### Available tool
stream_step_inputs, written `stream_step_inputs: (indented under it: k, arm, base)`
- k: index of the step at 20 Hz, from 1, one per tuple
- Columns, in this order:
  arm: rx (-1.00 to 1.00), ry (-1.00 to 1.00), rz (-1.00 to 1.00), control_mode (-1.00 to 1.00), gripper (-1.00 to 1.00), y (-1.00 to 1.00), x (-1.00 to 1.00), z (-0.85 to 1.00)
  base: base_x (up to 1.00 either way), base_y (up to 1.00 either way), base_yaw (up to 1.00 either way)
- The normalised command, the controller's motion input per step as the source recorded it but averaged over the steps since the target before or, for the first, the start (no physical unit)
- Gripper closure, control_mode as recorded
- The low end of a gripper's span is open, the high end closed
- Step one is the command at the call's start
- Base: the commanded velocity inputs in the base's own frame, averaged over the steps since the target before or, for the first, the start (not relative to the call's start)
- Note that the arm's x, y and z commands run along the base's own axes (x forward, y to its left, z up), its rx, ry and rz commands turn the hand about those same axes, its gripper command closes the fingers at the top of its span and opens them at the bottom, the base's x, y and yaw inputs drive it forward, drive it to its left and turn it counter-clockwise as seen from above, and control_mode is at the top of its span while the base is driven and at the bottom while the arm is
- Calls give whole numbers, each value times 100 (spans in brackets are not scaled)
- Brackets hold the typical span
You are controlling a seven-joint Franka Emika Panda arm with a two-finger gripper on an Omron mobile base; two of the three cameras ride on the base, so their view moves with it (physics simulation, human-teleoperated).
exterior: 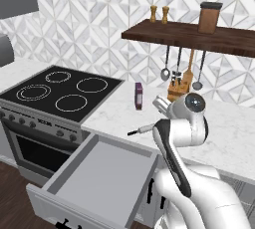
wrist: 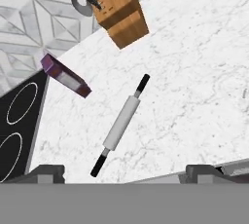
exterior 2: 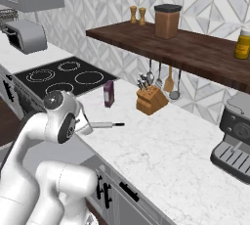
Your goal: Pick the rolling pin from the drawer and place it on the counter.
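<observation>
Hand (wrist: 124, 172) open, poised above rolling pin (wrist: 120, 124) lying on counter (wrist: 194, 96).

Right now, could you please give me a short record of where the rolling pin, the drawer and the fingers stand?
rolling pin: lying flat on the counter, free of the gripper, between cooktop and knife block; point
drawer: pulled open, nothing visible inside
fingers: spread wide apart, above the pin, holding nothing
nearby: purple carton standing on the counter beside the cooktop
task state: pin appears placed
</observation>
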Motion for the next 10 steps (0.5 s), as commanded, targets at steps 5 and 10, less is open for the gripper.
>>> stream_step_inputs:
  k: [5,10]
  arm:
    - [-1,-6,6,-100,-100,16,-31,31]
    - [-2,-7,7,-100,-100,27,-1,4]
  base:
    - [0,0,0]
    - [0,0,0]
